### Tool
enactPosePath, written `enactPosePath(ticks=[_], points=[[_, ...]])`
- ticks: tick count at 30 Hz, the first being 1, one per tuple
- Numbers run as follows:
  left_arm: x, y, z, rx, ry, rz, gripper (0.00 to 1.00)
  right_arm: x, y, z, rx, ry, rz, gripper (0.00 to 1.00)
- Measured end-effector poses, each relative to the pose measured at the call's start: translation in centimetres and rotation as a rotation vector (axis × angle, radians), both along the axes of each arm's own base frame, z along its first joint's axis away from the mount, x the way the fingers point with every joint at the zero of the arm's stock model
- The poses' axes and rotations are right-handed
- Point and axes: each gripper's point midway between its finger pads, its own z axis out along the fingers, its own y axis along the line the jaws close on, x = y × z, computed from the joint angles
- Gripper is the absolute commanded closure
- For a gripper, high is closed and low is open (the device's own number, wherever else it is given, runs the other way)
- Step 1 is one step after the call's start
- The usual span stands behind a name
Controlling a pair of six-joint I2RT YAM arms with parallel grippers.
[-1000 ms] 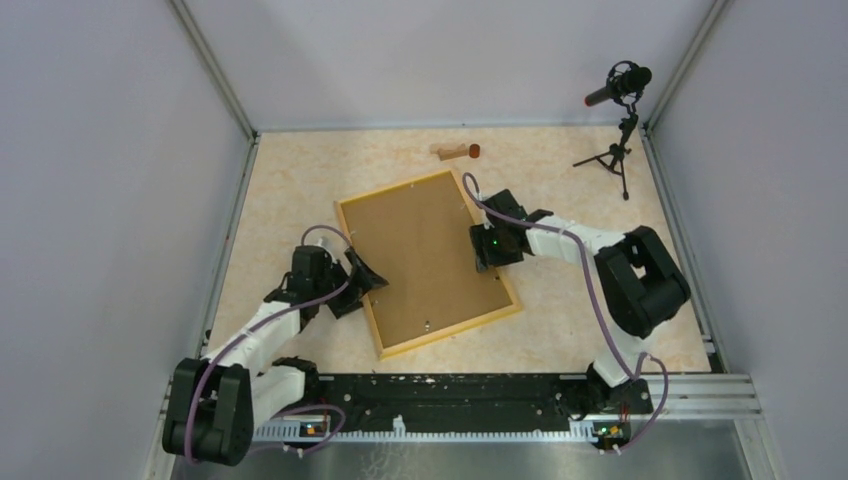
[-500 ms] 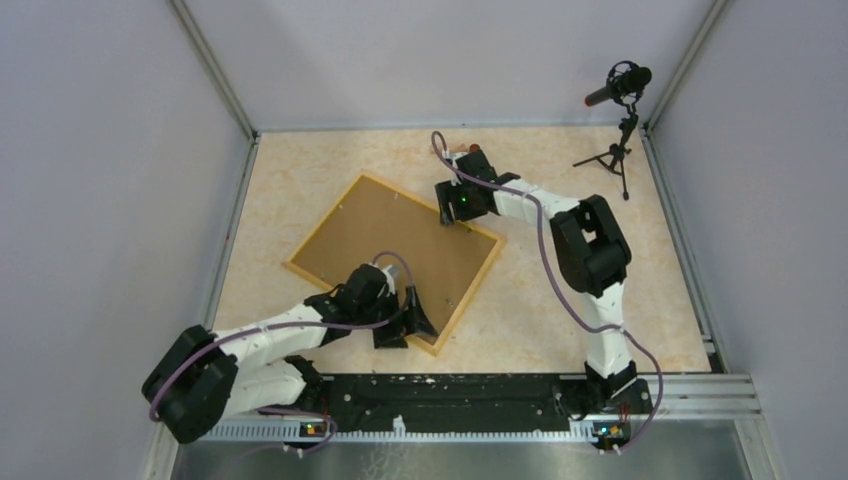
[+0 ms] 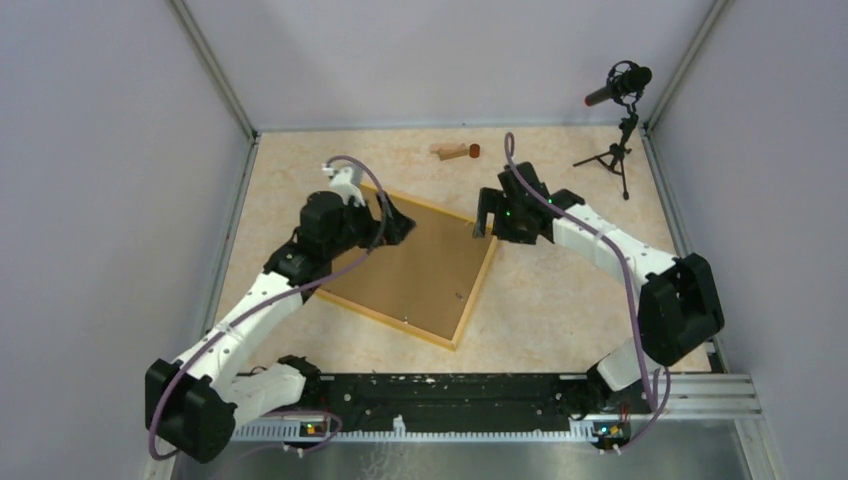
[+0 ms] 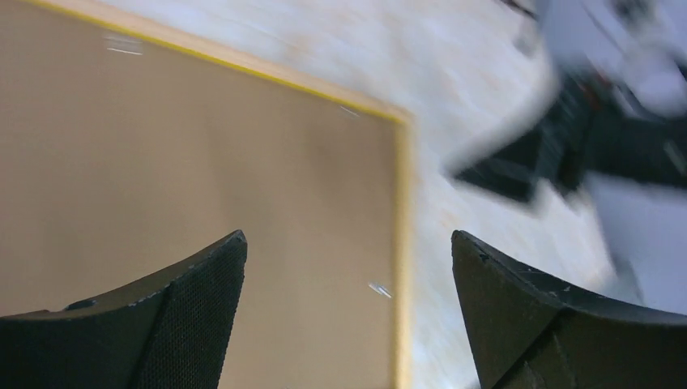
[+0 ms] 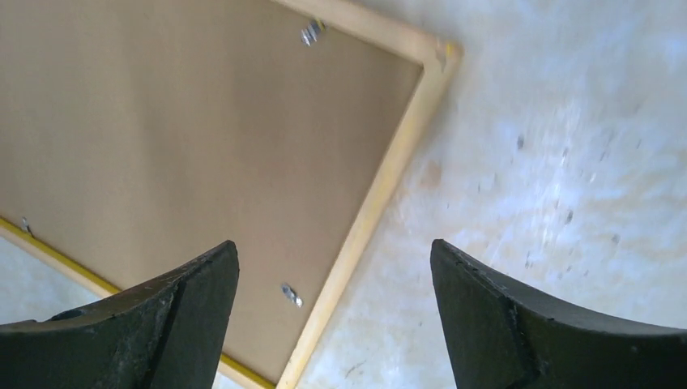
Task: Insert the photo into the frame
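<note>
Okay, your left claw [image 3: 396, 226] and right claw [image 3: 487, 217] both gape empty over the frame [image 3: 476, 292], at its far edge; its long axis slants left to near-right; photo unseen.

A robot lab cell — grey panel walls [image 3: 110, 200], aluminium rail [image 3: 715, 392], microphone [image 3: 618, 86] on a tripod [image 3: 612, 160].

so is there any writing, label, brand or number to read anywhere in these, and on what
No text can be read in any view.
The frame: plain wood, no label.
Its brown back: blank, with only small metal tabs.
The microphone and the arms: too small to show any print.
The left wrist view is too blurred to read anything.
</note>
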Motion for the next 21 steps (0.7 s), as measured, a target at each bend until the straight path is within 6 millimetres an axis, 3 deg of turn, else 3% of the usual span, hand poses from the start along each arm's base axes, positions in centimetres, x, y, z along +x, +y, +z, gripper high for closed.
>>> enactPosePath(ticks=[2, 4, 8, 10, 15, 21], points=[[3.6, 4.5, -0.3, 0.063, -0.006, 0.220, 0.02, -2.0, -0.6, -1.3, 0.035, 0.042, -0.045, 0.15], [6.4, 9.4, -1.8, 0.135, 0.019, 0.421, 0.02, -4.1, -0.6, -3.4, 0.056, 0.100, -0.062, 0.17], [9.0, 16.4, -6.0, 0.213, 0.140, 0.652, 0.02, -8.6, 0.1, -8.0, 0.098, 0.243, -0.046, 0.18], [9.7, 18.9, -8.0, 0.222, 0.209, 0.727, 0.02, -8.9, 0.4, -8.2, 0.113, 0.255, -0.036, 0.18], [9.6, 23.0, -12.2, 0.269, 0.326, 0.842, 0.02, -8.3, 1.8, -8.7, 0.154, 0.257, 0.006, 0.18], [8.4, 25.1, -16.3, 0.353, 0.431, 0.850, 0.02, -8.5, 1.9, -9.8, 0.133, 0.276, 0.045, 0.18]])
